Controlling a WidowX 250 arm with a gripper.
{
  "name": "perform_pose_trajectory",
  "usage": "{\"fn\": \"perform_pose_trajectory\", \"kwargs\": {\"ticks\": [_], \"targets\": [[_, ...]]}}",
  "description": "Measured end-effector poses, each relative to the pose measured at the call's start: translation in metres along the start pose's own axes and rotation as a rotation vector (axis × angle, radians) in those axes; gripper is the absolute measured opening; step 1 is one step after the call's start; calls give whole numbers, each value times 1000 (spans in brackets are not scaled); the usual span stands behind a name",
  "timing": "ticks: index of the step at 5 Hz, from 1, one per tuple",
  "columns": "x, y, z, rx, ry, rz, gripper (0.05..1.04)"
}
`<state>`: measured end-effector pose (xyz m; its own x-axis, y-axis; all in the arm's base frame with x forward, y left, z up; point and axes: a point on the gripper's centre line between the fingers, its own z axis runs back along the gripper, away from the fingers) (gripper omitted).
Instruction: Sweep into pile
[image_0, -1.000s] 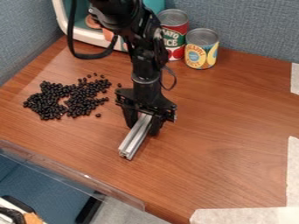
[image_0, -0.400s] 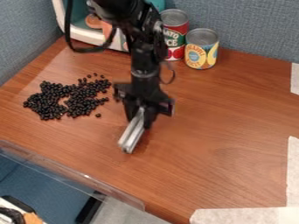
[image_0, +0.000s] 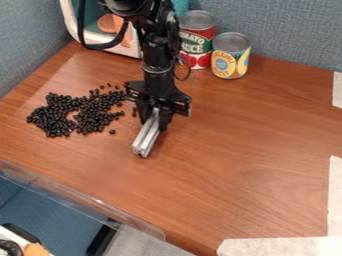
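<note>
Beside the loose black beans (image_0: 93, 112), my gripper (image_0: 156, 111) hangs over the table (image_0: 234, 165). I have its fingers closed on a silver metal bar (image_0: 147, 135).

Scene's fairly bright, w/ soft, even light, prob. from above; brown wood-grain counter (image_0: 260, 155) has a mild, pale sheen toward the front left; soft, faint shadow on it beside the long silver metal bar (image_0: 147, 134), whose top catches bright highlights; black claw (image_0: 156, 116) reads v. dark, little detail; dull glare on the grey metal lid of the yellow-labelled can (image_0: 231, 42); pale streaks along the clear plastic edge strip (image_0: 80, 198).
</note>
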<state>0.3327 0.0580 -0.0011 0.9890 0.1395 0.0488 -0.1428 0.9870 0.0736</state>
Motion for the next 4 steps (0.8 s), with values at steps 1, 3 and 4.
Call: {"fn": "perform_pose_trajectory", "kwargs": {"ticks": [1,3,4], "targets": [[20,13,-6,-16,16,24,384],[41,40,-10,-10,28,48,384],[37,63,-10,-6,36,97,384]]}}
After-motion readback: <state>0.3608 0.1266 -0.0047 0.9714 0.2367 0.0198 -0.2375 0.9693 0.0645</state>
